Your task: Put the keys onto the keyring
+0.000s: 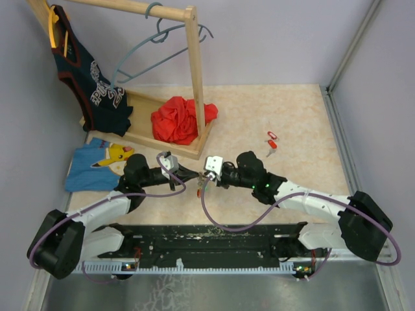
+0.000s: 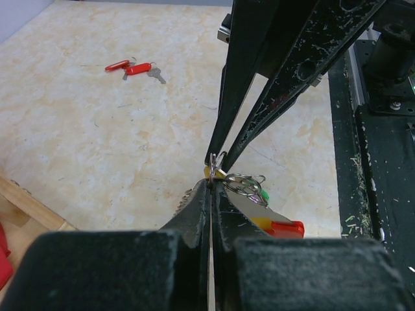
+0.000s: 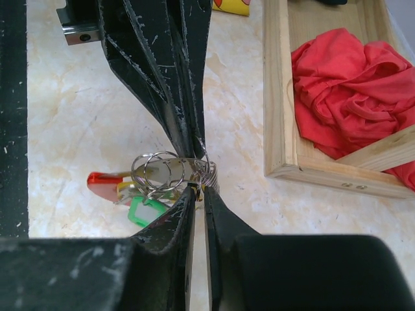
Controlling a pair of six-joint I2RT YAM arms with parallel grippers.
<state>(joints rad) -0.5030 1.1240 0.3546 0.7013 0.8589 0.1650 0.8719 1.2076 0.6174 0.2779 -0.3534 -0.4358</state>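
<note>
My two grippers meet tip to tip over the middle of the table. The left gripper (image 1: 186, 173) (image 2: 213, 180) is shut on the thin metal keyring (image 2: 217, 160) (image 3: 211, 173). The right gripper (image 1: 201, 182) (image 3: 199, 189) has its jaws almost together, pinching a yellow-tagged key (image 3: 196, 188) at the ring. A bunch of keys hangs beside the tips on small split rings (image 3: 155, 170), with a green tag (image 3: 145, 211) (image 2: 262, 194) and a red tag (image 3: 103, 184) (image 2: 286, 228). Two red-tagged keys (image 1: 271, 142) (image 2: 132, 67) lie loose on the table, far right of the grippers.
A wooden clothes rack base (image 1: 170, 144) (image 3: 279, 97) holds a crumpled red cloth (image 1: 176, 119) (image 3: 353, 91). A grey-blue hanger (image 1: 155, 48) and a dark jersey (image 1: 91, 84) hang on its bar. A blue printed shirt (image 1: 97, 165) lies at the left. The black base rail (image 1: 207, 236) runs along the near edge.
</note>
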